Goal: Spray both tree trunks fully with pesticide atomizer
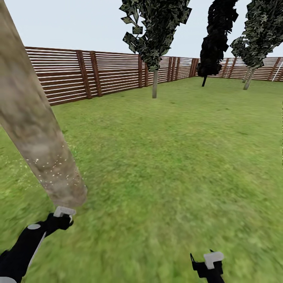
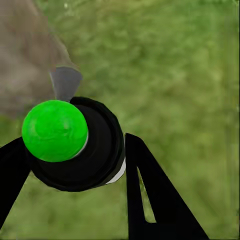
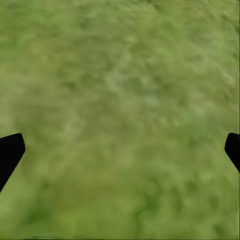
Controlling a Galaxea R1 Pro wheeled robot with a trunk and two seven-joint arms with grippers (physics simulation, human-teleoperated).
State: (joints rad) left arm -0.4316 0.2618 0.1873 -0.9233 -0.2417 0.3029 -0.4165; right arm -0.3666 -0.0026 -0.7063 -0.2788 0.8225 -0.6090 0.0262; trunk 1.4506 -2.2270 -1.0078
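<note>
Looming at the left of the head frame, one thick tree trunk (image 1: pixel 31 129) is catching white pesticide specks (image 1: pixel 53 167) on its lower part only; coverage is looking partial. The second tree (image 1: pixel 155 35) is standing well apart at top centre by the fence (image 1: pixel 67 74), apparently unsprayed. The left gripper (image 2: pixel 75 160) is clamping the pesticide atomizer (image 2: pixel 75 142), nozzle toward the bark. The right gripper (image 3: pixel 120 150) is hanging wide, holding nothing, over the lawn (image 1: pixel 177 157).
</note>
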